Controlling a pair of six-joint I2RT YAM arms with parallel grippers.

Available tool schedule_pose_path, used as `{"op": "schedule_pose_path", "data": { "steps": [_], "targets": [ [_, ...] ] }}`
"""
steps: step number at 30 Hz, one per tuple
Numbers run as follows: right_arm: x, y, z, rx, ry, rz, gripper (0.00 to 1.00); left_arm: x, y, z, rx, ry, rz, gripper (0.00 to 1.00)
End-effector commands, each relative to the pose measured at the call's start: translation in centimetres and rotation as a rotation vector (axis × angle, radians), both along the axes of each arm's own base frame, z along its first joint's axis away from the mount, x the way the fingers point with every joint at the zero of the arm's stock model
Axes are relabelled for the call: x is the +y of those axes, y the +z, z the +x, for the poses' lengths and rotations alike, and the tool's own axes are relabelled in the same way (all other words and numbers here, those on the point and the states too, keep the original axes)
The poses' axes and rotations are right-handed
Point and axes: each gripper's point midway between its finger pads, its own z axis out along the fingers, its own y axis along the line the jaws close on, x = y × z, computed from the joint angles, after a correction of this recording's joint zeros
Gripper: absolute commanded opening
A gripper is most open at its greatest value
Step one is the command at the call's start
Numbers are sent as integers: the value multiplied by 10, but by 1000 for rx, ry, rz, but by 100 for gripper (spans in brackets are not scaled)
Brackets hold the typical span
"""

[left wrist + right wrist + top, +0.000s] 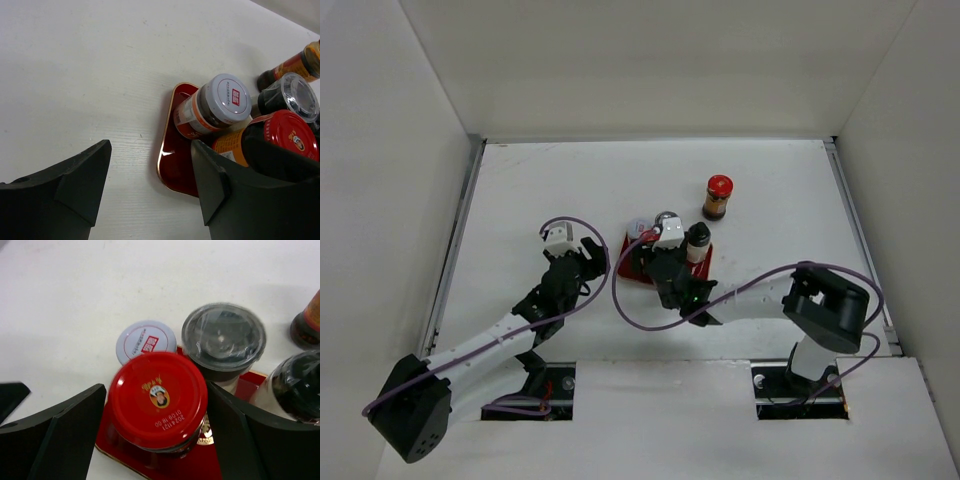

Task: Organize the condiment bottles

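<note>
Fingers [65, 430] of right gripper [156, 386] flank red-capped bottle [157, 405] on red tray [176, 165] (contact unclear) | left gripper [150, 150] spread, empty, beside tray | other red-capped bottle [718, 196] off tray

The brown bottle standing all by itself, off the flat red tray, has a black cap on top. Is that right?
Not quite. The amber-brown bottle standing by itself, off the flat red tray, has a round red cap on top, not a black one. The top external view shows it most clearly.
</note>
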Motion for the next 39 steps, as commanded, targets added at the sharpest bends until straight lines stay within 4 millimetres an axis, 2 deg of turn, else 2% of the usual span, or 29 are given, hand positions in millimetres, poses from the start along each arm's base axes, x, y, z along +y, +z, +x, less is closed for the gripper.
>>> {"op": "schedule_pose_path", "data": {
  "steps": [1,5,8,12,14,18,22,25,27,31,36,37,39],
  "targets": [
    [4,53,0,-80,-36,192,88,-4,12,0,-39,-7,-44,63],
    [0,66,-9,-72,-21,213,97,-4,16,1,-47,-7,-49,64],
    [-9,96,-20,-93,1,242,100,-2,20,3,-53,0,-53,64],
    [-36,133,-28,-115,31,239,100,0,27,5,-67,7,-58,67],
    [-65,136,-11,-100,2,213,100,-2,28,5,-71,-4,-60,69],
    [-134,111,43,34,-161,93,100,-2,24,7,-61,-2,-51,73],
    [-171,86,91,145,-240,4,100,-3,22,10,-57,-2,-49,76],
    [-184,74,125,196,-263,-24,100,-3,22,11,-55,-9,-51,76],
    [-185,62,140,238,-246,-40,100,1,21,12,-51,-1,-49,76],
    [-176,38,162,295,-191,-37,100,3,18,10,-49,-2,-52,76],
    [-178,6,183,354,-208,-30,100,2,15,10,-40,-11,-48,76],
    [-178,2,185,356,-210,-24,97,2,15,10,-40,-10,-48,76],
    [-180,3,186,345,-231,-11,76,3,14,11,-35,-7,-45,76]
  ]
}}
